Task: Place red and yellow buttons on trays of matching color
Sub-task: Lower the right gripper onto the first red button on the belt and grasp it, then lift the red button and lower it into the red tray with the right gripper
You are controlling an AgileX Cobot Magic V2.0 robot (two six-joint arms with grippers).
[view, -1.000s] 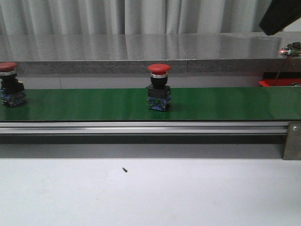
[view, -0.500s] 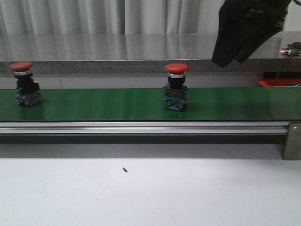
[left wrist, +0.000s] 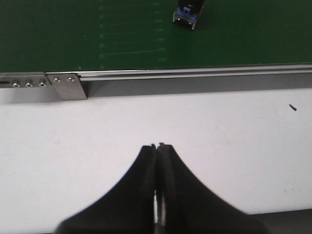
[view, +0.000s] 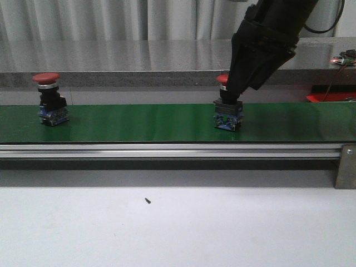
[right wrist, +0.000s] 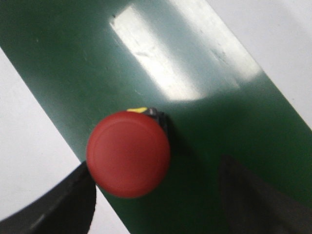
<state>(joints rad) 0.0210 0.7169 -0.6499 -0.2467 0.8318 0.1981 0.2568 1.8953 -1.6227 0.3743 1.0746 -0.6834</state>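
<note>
Right claw (right wrist: 153,195) agape around red button (right wrist: 128,153) (no legible markings); left claw (left wrist: 158,146) closed, empty.

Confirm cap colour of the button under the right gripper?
Red. The button cap shows best in the right wrist view, between the open right gripper fingers.

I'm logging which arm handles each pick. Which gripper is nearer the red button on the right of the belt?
Right. The right gripper is open, its fingers either side of that red button. The left gripper is shut over the white table, short of the belt.
</note>
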